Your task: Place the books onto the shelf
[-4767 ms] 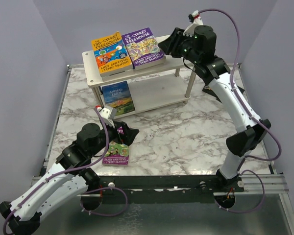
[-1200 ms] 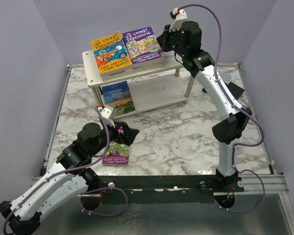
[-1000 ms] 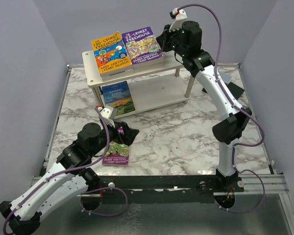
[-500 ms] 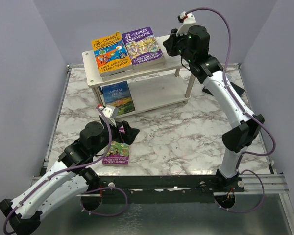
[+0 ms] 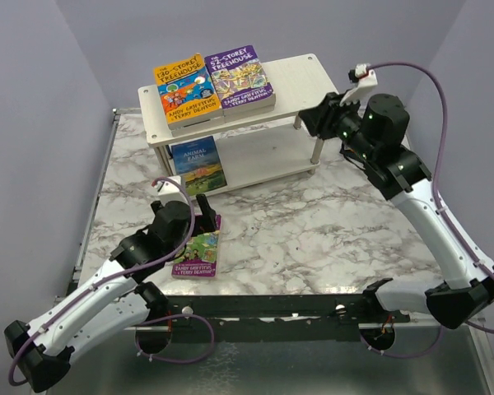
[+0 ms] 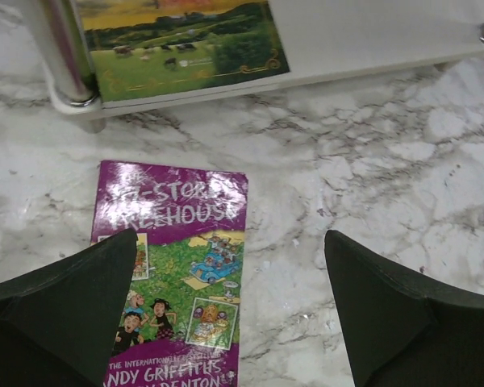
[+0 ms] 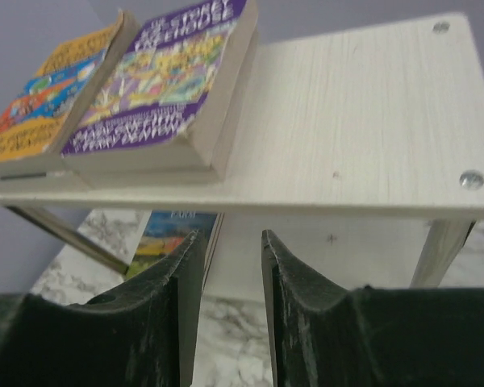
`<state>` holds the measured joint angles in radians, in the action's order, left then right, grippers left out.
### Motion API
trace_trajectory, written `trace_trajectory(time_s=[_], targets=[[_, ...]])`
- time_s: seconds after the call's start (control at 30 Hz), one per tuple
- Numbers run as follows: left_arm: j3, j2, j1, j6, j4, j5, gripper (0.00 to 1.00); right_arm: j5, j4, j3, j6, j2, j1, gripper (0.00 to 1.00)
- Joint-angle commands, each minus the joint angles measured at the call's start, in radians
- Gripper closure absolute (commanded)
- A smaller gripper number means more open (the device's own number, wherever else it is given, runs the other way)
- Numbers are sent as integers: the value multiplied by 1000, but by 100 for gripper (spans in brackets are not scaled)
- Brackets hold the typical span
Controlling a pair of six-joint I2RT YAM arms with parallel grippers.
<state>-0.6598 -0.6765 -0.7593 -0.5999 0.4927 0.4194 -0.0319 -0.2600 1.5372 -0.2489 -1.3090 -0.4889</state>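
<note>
The shelf (image 5: pixel 300 76) stands at the back of the table. On its top board lie an orange book (image 5: pixel 182 86) and a purple book (image 5: pixel 240 78), each on a small stack. An "Animal Farm" book (image 5: pixel 197 163) lies on the lower board. A green and purple Treehouse book (image 5: pixel 197 255) lies flat on the table. My left gripper (image 6: pixel 230 242) hovers wide open over that book's (image 6: pixel 177 266) right edge. To the right of the shelf and apart from it, my right gripper (image 7: pixel 231 235) holds nothing, its jaws partly apart. It faces the shelf's top board (image 7: pixel 355 121) and the purple book (image 7: pixel 165 72).
The marble table (image 5: pixel 313 230) has a raised metal rim, with a black rail (image 5: pixel 296 306) along the near edge. A silver shelf post (image 6: pixel 60 48) stands close ahead of my left gripper. Purple walls surround the table.
My right arm has drawn back to the right and down from the purple book, and its jaws are opening. My left gripper has shifted slightly over the book on the table.
</note>
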Motion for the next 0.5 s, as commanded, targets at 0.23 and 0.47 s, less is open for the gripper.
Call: trace_trajectory(time_s=[0.23, 0.47], targets=[[102, -104, 5, -354, 129, 371, 1, -287, 64, -454, -191, 143, -37, 61], [184, -212, 6, -390, 50, 430, 1, -345, 170, -646, -246, 133, -127, 60]])
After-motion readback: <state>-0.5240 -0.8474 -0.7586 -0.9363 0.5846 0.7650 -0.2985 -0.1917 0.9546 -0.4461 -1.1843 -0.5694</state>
